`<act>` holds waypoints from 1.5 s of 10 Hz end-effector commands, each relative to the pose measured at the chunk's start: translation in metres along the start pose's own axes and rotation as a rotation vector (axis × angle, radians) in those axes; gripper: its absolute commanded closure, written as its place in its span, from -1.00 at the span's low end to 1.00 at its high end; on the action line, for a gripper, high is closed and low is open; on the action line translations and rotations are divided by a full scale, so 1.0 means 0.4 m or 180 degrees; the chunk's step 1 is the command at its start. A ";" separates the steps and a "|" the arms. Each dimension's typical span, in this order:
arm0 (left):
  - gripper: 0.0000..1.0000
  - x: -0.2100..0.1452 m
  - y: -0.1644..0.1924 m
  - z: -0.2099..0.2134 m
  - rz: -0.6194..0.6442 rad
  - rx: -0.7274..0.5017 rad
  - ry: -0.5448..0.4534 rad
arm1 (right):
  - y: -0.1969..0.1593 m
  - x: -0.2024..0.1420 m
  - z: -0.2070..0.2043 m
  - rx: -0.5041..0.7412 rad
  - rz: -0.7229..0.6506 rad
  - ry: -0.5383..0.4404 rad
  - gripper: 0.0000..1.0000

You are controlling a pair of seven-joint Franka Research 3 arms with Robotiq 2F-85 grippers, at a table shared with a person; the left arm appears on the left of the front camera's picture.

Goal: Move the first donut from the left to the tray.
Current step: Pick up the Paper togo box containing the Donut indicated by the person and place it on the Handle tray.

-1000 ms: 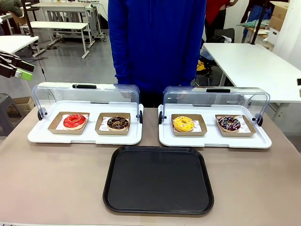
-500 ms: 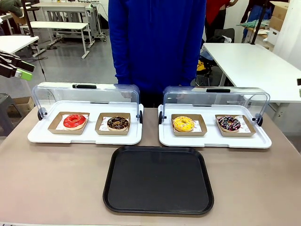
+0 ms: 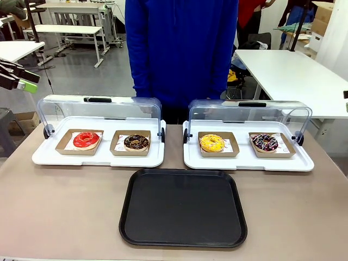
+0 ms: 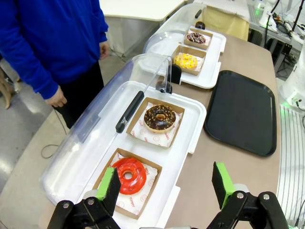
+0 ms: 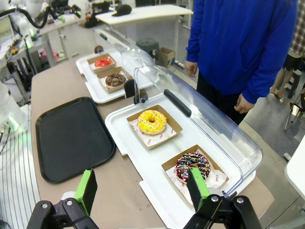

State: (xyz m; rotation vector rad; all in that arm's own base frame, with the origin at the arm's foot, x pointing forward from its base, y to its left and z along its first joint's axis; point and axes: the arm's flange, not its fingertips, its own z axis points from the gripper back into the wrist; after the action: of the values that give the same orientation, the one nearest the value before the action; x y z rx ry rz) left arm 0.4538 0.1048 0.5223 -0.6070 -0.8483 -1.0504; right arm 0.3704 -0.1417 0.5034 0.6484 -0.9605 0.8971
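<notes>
No shift seen across the last second: left end effector and right end effector both fingers wide apart, gripping nothing, so pickup judged not yet begun. Nearest, black tray on the surface, nothing in it. Beyond the tray, to its left, white tray with lid raised: red-glazed donut in cardboard holder at the outer end, chocolate-glazed donut nearer. Beyond, to its right, second white tray: yellow-glazed donut, then sprinkled donut.
</notes>
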 end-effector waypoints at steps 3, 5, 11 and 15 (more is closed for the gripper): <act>-1.00 0.003 0.000 -0.002 -0.0016 -0.0018 -0.0048 | -0.008 0.004 -0.002 -0.0006 0.0085 -0.0086 -1.00; -1.00 0.003 0.000 -0.002 -0.0016 -0.0018 -0.0048 | -0.008 0.004 -0.002 -0.0006 0.0085 -0.0086 -1.00; -1.00 0.003 0.000 -0.002 -0.0016 -0.0018 -0.0048 | -0.008 0.004 -0.002 -0.0006 0.0085 -0.0086 -1.00; -1.00 0.003 0.000 -0.002 -0.0016 -0.0018 -0.0048 | -0.008 0.004 -0.002 -0.0006 0.0085 -0.0086 -1.00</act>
State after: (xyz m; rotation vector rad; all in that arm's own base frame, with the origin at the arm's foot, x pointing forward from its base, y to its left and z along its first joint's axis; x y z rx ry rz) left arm 0.4538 0.1048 0.5223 -0.6071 -0.8483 -1.0504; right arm 0.3704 -0.1417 0.5034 0.6483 -0.9605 0.8972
